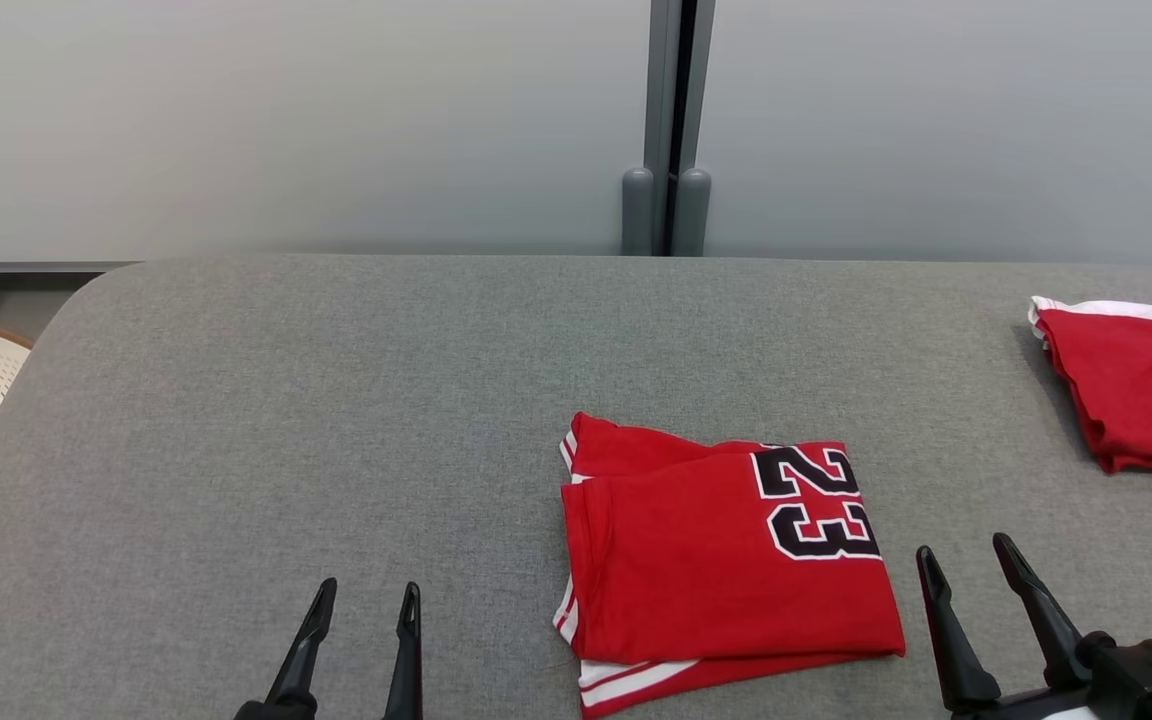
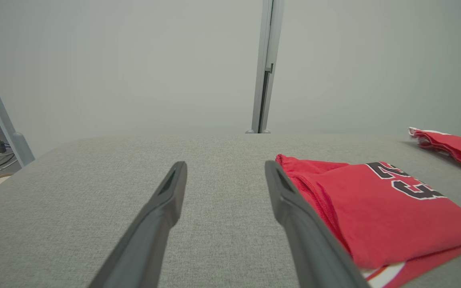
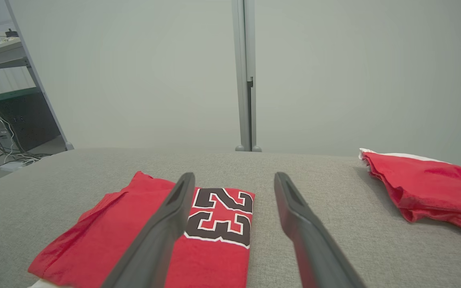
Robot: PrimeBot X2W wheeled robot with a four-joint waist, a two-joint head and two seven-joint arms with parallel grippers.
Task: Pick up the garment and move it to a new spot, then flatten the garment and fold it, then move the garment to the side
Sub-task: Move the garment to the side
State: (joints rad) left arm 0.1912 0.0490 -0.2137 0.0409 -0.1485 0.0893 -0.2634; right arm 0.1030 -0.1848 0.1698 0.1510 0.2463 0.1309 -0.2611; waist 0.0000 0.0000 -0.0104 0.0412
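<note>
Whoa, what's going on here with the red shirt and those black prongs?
A two-armed robot is tidying clothes on a grey padded table. The red jersey numbered 23 lies folded in front of it. The left arm's fingers and the right arm's fingers are spread open on either side of it, holding nothing and not touching it. A second red garment lies at the far right. Folding looks done; moving the jersey aside probably remains.
</note>
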